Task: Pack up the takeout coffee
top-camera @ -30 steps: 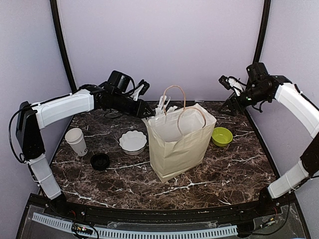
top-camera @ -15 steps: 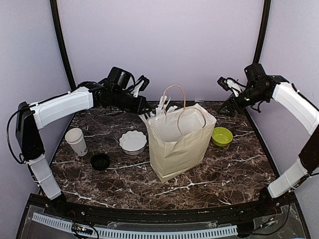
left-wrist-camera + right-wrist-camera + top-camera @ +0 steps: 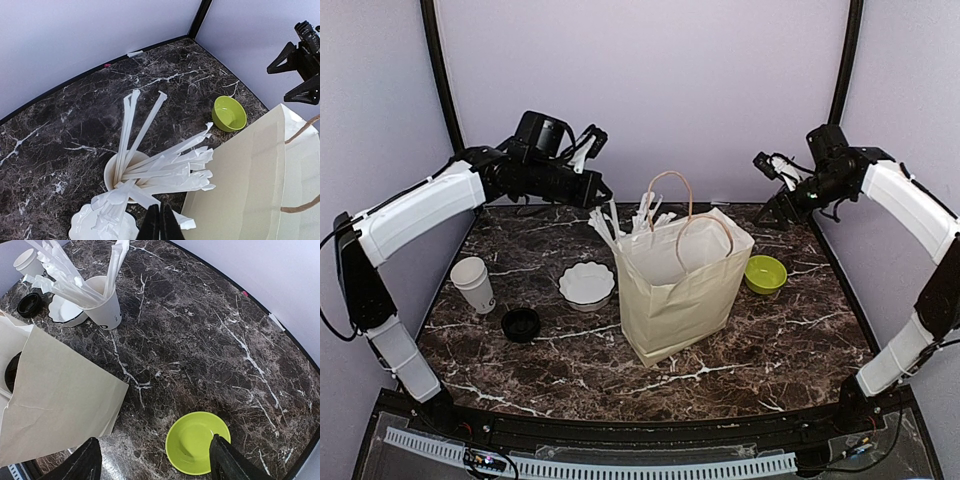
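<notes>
One takeout coffee cup (image 3: 472, 283), white with an open top, stands at the table's left; it also shows in the right wrist view (image 3: 27, 262). Its black lid (image 3: 521, 323) lies beside it. A round black lid (image 3: 11, 371) shows inside the paper bag (image 3: 680, 290); the cup under it is hidden. My left gripper (image 3: 597, 194) hangs above and left of the bag, shut on a wrapped straw (image 3: 150, 201) that dangles from it (image 3: 601, 224). My right gripper (image 3: 775, 180) is open and empty, high at the back right.
A small white cup of straws (image 3: 120, 172) stands behind the bag's left corner. A white scalloped bowl (image 3: 587, 283) sits left of the bag. A green bowl (image 3: 765, 272) lies right of the bag, below my right gripper (image 3: 155, 450).
My left gripper has risen and drawn back to the left from the straw cup, carrying one straw. The right arm has hardly moved.
</notes>
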Robot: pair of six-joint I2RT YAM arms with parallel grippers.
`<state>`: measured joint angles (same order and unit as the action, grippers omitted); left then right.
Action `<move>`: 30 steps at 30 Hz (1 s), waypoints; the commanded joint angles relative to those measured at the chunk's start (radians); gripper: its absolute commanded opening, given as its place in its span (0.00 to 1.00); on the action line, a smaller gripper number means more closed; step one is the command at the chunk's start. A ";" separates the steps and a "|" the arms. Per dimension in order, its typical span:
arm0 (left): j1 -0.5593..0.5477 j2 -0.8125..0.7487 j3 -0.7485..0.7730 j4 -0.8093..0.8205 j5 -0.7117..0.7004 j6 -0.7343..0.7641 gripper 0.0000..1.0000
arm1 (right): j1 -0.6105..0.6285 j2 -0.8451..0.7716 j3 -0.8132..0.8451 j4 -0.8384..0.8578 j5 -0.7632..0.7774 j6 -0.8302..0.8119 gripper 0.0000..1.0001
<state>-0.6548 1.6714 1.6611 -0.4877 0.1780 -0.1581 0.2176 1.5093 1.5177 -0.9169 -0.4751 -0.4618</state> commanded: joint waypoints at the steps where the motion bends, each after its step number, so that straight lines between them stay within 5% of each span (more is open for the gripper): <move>1: -0.003 -0.093 0.066 -0.067 -0.019 0.044 0.00 | -0.004 0.014 0.054 -0.004 -0.021 0.003 0.74; 12: -0.005 -0.348 0.109 -0.040 0.084 0.083 0.00 | -0.004 0.034 0.072 -0.010 -0.039 0.006 0.74; 30: -0.026 -0.394 0.122 0.068 0.643 -0.114 0.00 | -0.004 -0.015 0.035 0.009 -0.021 0.003 0.74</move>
<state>-0.6594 1.2560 1.8099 -0.4866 0.6720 -0.1936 0.2176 1.5349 1.5639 -0.9241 -0.4965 -0.4618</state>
